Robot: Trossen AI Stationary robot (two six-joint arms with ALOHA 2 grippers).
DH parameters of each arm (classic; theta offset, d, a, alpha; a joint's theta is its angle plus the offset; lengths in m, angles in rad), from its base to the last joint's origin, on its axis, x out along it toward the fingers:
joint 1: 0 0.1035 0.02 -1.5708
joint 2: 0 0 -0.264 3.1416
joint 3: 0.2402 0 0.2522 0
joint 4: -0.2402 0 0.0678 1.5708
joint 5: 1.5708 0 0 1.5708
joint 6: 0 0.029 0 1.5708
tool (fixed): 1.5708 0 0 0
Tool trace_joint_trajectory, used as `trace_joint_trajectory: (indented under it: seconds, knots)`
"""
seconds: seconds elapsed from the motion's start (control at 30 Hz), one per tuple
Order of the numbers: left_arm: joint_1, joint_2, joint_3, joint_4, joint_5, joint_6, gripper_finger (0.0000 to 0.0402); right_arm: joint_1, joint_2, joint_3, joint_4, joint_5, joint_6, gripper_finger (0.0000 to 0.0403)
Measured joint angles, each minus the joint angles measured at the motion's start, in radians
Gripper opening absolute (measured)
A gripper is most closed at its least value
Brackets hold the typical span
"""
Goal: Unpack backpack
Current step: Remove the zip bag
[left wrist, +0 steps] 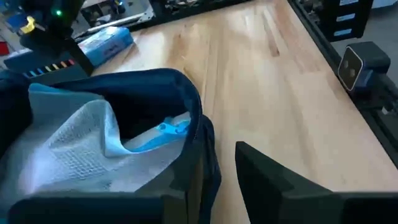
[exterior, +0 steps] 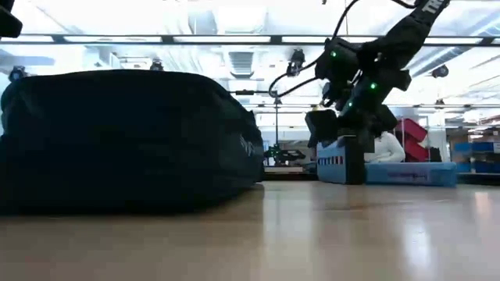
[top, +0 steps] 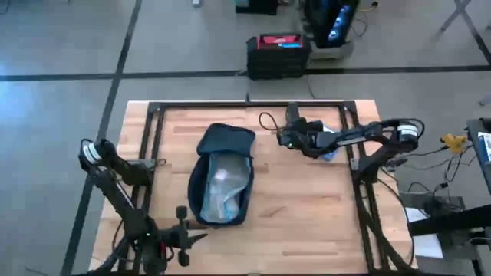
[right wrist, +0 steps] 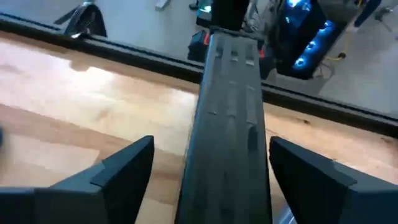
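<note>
High view: backpack (top: 222, 184) lying open mid-table (top: 307, 222), mouth up, clear pouch (top: 224, 188) showing inside. Right gripper (top: 295, 136) hovering at far side of table, right of bag, near small blue-white box (top: 330, 153). Left gripper (top: 182, 234) sitting at near edge, just off bag's near end.

Low view: backpack (exterior: 125, 140) filling left half, resting flat on table (exterior: 312, 234). Right gripper (exterior: 344, 136) hanging low w/ a dark upright piece at its tips, blue-white box (exterior: 406, 173) lying behind it.

Left wrist view: looking into backpack (left wrist: 149, 99); pouch (left wrist: 87, 149) w/ blue zip tab inside. Left fingers (left wrist: 280, 180) standing part-open, gripping nothing seen; one finger beside bag's rim.

Right wrist view: right fingers (right wrist: 124, 165) spreading wide either side of a dark ribbed bar (right wrist: 227, 137); pads not touching it.
</note>
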State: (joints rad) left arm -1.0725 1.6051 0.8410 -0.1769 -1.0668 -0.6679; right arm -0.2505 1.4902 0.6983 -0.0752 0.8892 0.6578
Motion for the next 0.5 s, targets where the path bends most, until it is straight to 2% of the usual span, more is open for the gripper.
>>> trace_joint_trajectory:
  seconds: [0.17,0.3,0.37,0.43,0.5]
  knots:
    - [0.0,0.0,0.0,-0.012,0.003,-0.007,0.008,0.061,-0.071,0.0,0.007,0.004,-0.049,0.0339]
    - [0.001,0.0,-0.011,-0.015,-0.003,-0.007,0.008,0.154,-0.129,0.006,0.006,0.027,-0.077,0.0339]
    - [0.003,0.0,-0.026,-0.016,-0.038,-0.007,0.008,0.215,-0.143,0.025,0.012,0.028,-0.086,0.0337]
    - [0.006,-0.001,-0.048,-0.016,-0.085,-0.01,0.008,0.282,-0.143,0.048,0.06,-0.008,-0.126,0.0335]
    - [0.016,-0.001,-0.075,-0.017,-0.12,-0.032,0.008,0.349,-0.129,0.07,0.16,-0.091,-0.216,0.0333]
